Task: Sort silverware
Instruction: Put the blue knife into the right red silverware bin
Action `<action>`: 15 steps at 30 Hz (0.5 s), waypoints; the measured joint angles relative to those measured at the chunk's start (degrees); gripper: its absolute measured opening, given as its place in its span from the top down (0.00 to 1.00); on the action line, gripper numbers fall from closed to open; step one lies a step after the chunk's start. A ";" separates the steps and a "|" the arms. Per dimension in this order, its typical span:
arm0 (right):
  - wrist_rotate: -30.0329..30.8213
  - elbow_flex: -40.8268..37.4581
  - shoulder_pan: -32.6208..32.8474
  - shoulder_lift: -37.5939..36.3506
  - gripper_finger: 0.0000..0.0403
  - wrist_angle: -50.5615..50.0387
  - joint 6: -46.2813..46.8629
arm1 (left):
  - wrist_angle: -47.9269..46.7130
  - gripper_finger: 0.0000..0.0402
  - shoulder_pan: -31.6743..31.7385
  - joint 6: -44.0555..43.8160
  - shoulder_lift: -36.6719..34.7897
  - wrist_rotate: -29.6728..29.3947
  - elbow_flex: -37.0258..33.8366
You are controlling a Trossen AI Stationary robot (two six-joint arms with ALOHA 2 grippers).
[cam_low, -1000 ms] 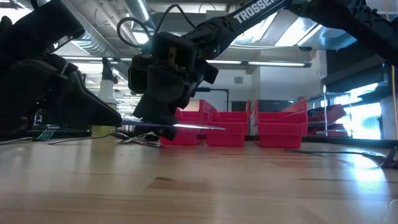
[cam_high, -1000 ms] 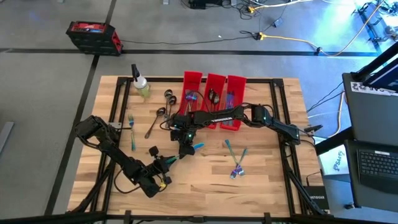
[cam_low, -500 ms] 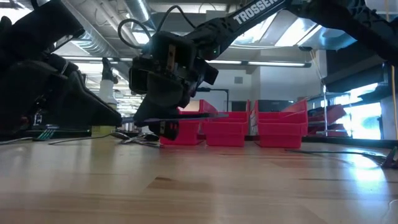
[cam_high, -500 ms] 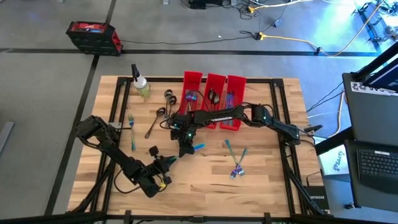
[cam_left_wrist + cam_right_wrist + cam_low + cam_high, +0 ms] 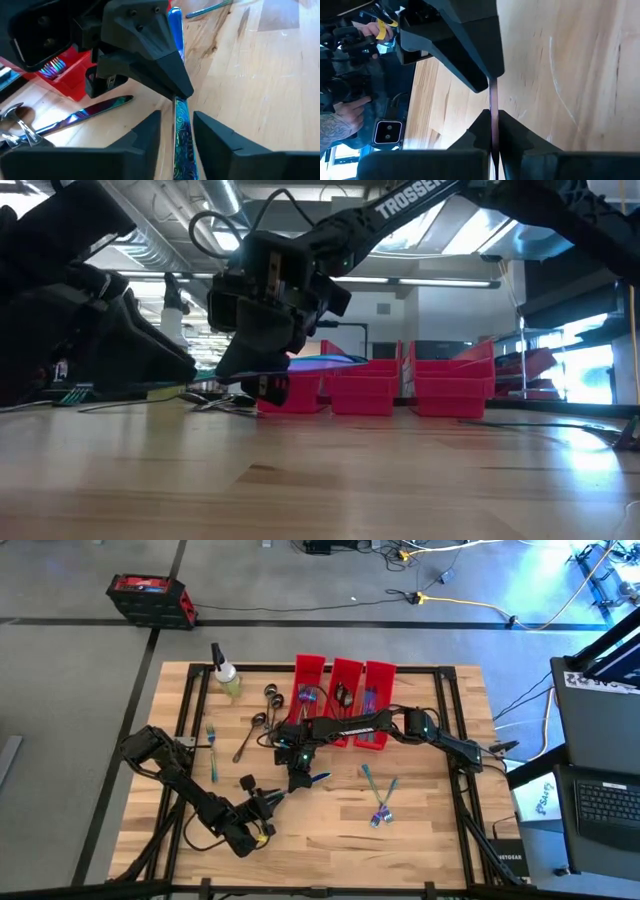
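Two matte-black arms (image 5: 350,726) — white TROSSEN lettering, looping black cable, angular wedge-shaped jaws.

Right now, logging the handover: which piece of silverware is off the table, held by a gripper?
The iridescent knife, pinched by the right gripper mid-table. The other loose pieces lie flat on the wood.

"TROSSEN" on right arm (image 5: 420,200)
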 joint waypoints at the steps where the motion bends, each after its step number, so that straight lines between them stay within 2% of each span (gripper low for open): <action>1: 0.00 0.00 0.00 -0.02 1.00 0.02 -0.02 | 0.02 0.71 0.00 0.00 0.00 -0.38 0.00; 8: 1.51 0.00 -0.32 -0.02 1.00 -0.02 -0.85 | -0.07 0.52 -0.79 -0.07 -1.66 -6.79 -0.02; 12: 1.51 0.00 -1.62 -0.38 1.00 -1.92 -1.88 | -3.55 0.46 -2.12 -1.03 -4.29 -2.88 -0.01; 15: 1.57 0.00 -2.62 -1.10 1.00 -5.16 -4.29 | -6.96 0.45 -3.29 -3.94 -6.45 -4.15 -0.02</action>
